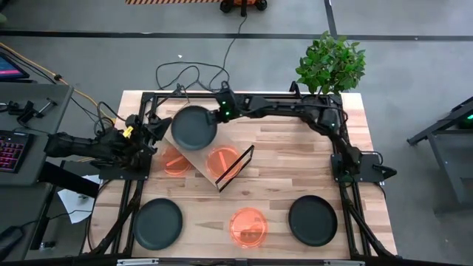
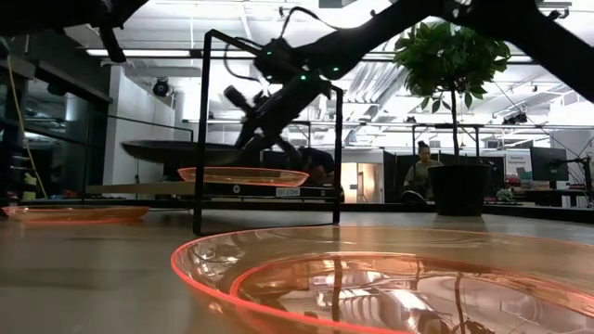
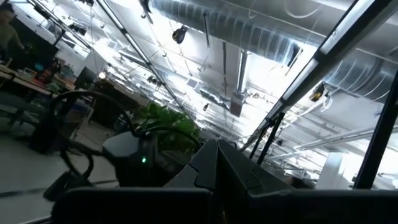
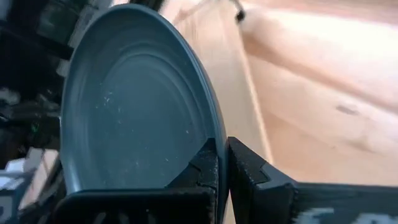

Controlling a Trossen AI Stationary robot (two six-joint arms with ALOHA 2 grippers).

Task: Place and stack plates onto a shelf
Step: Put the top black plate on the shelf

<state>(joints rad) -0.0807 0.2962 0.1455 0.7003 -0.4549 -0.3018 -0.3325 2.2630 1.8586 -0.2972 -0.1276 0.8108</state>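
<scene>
The dark grey plate (image 1: 194, 127) hangs level above the far end of the shelf (image 1: 194, 158), pinched by its rim in the right pincer (image 1: 219, 116), whose fingers are closed tight on the edge so it can be lowered flat. One orange plate (image 1: 221, 159) already lies on the shelf near the wire frame (image 1: 238, 167); another orange one (image 1: 174, 160) sits beside it. Three plates wait on the surface (image 1: 281, 177). The left pincer (image 3: 217, 180), pressed together and empty, idles at the left edge.
</scene>
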